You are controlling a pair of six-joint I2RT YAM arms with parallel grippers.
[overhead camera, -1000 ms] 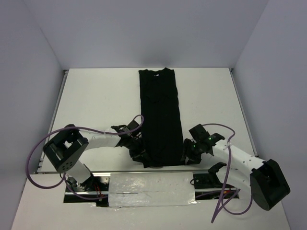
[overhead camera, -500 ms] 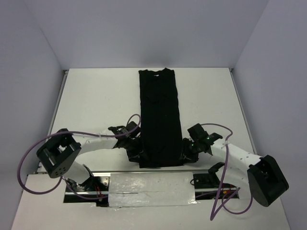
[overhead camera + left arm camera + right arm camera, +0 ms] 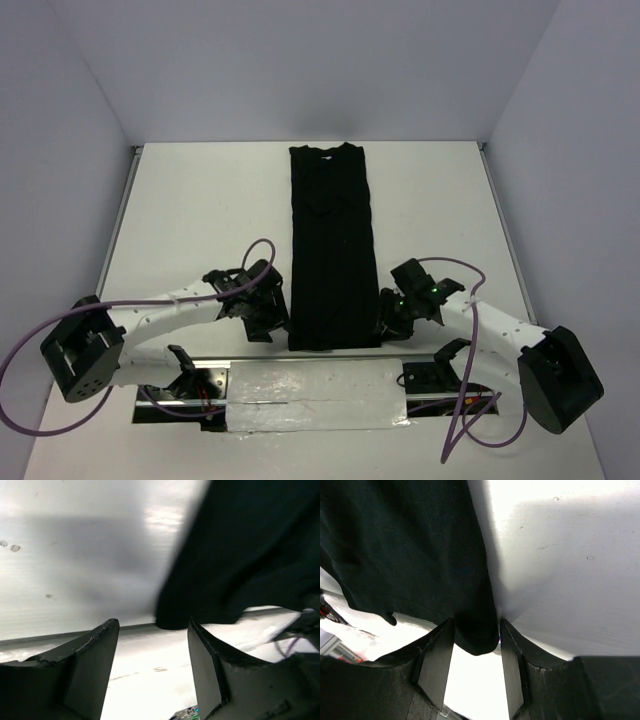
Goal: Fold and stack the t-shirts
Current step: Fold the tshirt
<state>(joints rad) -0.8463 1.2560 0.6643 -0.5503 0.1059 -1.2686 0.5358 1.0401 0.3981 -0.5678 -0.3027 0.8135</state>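
The black t-shirt (image 3: pixel 332 240) lies folded into a long narrow strip down the middle of the white table (image 3: pixel 200 210), collar at the far end. My left gripper (image 3: pixel 268 322) is open and empty, a little left of the strip's near left corner; in the left wrist view (image 3: pixel 153 625) the shirt (image 3: pixel 240 555) lies ahead, clear of the fingers. My right gripper (image 3: pixel 385 325) is at the near right corner. In the right wrist view (image 3: pixel 476 622) its jaws stand apart on either side of the shirt's corner (image 3: pixel 410 545), with cloth between them.
A silver taped strip (image 3: pixel 315 395) runs along the near edge between the arm bases. Purple cables (image 3: pixel 150 298) loop off both arms. Grey walls close the table on the left, right and far sides.
My left gripper has drawn back to the left, off the shirt's near left corner, and its arm has swung outward. The right gripper has stayed at the near right corner.
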